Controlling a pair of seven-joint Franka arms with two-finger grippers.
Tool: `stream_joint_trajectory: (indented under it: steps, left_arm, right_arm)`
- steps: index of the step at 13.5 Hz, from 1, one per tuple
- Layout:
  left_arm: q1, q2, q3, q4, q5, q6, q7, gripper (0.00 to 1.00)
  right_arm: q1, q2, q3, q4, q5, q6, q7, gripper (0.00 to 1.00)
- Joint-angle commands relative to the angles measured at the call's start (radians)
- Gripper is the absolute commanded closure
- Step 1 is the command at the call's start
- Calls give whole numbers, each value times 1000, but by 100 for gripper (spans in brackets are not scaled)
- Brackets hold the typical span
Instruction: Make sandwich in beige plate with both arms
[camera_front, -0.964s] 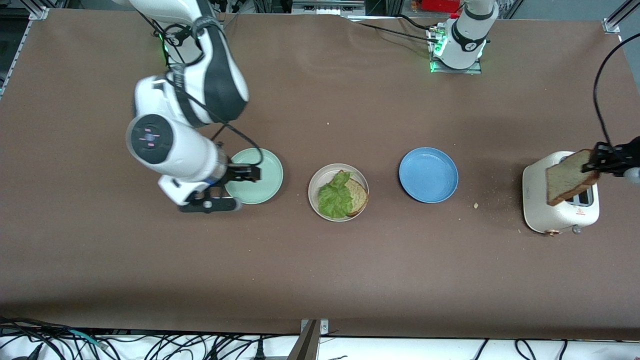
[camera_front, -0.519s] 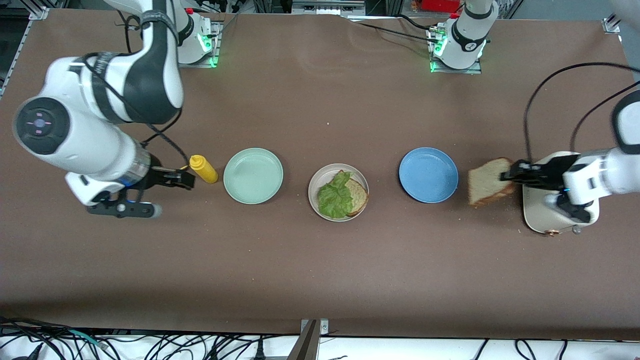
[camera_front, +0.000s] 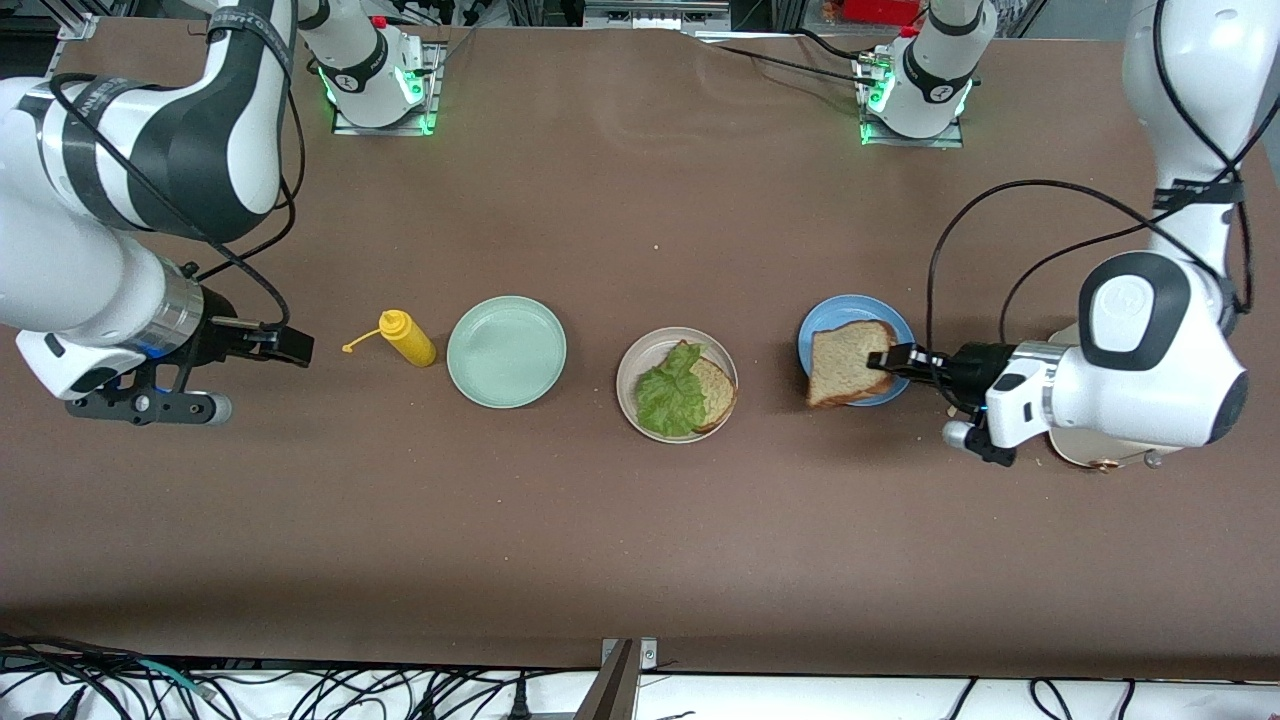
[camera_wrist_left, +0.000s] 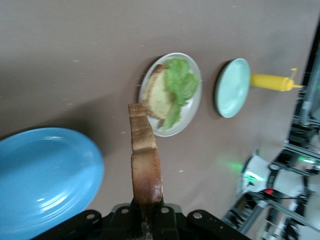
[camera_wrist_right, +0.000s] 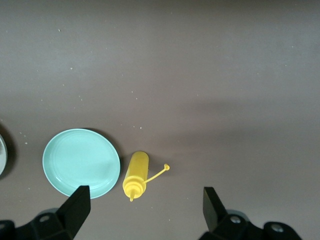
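Note:
The beige plate (camera_front: 634, 368) sits mid-table and holds a bread slice (camera_front: 716, 390) with a green lettuce leaf (camera_front: 670, 397) on top. My left gripper (camera_front: 889, 360) is shut on the edge of a second bread slice (camera_front: 843, 363), which hangs over the blue plate (camera_front: 857, 322). In the left wrist view this held slice (camera_wrist_left: 145, 160) stands edge-on out of the left gripper (camera_wrist_left: 146, 220), with the beige plate (camera_wrist_left: 194, 107) and its lettuce (camera_wrist_left: 179, 86) ahead of it. My right gripper (camera_front: 298, 349) is open and empty above bare table, beside a yellow bottle (camera_front: 407, 338).
A mint-green plate (camera_front: 506, 351) lies between the yellow bottle and the beige plate. In the right wrist view the bottle (camera_wrist_right: 136, 175) and the mint-green plate (camera_wrist_right: 81, 161) lie ahead of the right gripper. A white toaster (camera_front: 1098, 455) is mostly hidden under the left arm.
The left arm carried the bread slice from the toaster to over the blue plate. The right arm pulled back from the mint-green plate toward its table end, uncovering the yellow bottle.

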Motion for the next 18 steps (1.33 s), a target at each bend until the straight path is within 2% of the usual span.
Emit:
stream_joint_trajectory:
  steps: [1, 3, 6, 8, 10, 12, 14, 16, 17, 18]
  left_arm:
    - [-44, 58, 7, 30, -134, -21, -145, 100]
    - [-64, 96, 4, 41, -189, -19, -183, 100]
    - [-92, 122, 6, 39, -292, -7, -52, 100]
    - [-119, 136, 4, 32, -311, 80, -15, 100]
    - [-148, 159, 4, 32, -337, 116, 16, 100]
    - [-161, 179, 4, 29, -346, 155, 97, 100]
    - [-198, 193, 4, 27, -387, 208, 119, 100]
    - [-208, 204, 4, 27, -389, 235, 120, 100]
    - [-215, 204, 4, 27, -389, 235, 120, 100]
    - [-218, 207, 4, 27, -389, 235, 120, 100]
  right_arm:
    - [-53, -65, 79, -5, -15, -2, -8, 0]
    - [-196, -163, 277, -29, -48, -3, -11, 0]
    - [-334, -250, 493, -43, -244, -5, -11, 0]
    - [-444, -305, 654, -64, -361, -8, -9, 0]
    - [-555, -355, 788, -122, -456, -2, -2, 0]
    - [-613, -480, 863, -272, -477, 9, 5, 0]
    - [-693, -568, 925, -411, -489, 105, 8, 0]
    - [-721, -617, 953, -451, -515, 119, 8, 0]
    - [-738, -641, 1000, -460, -585, 125, 9, 0]
    - [-754, -652, 1028, -466, -616, 127, 11, 0]
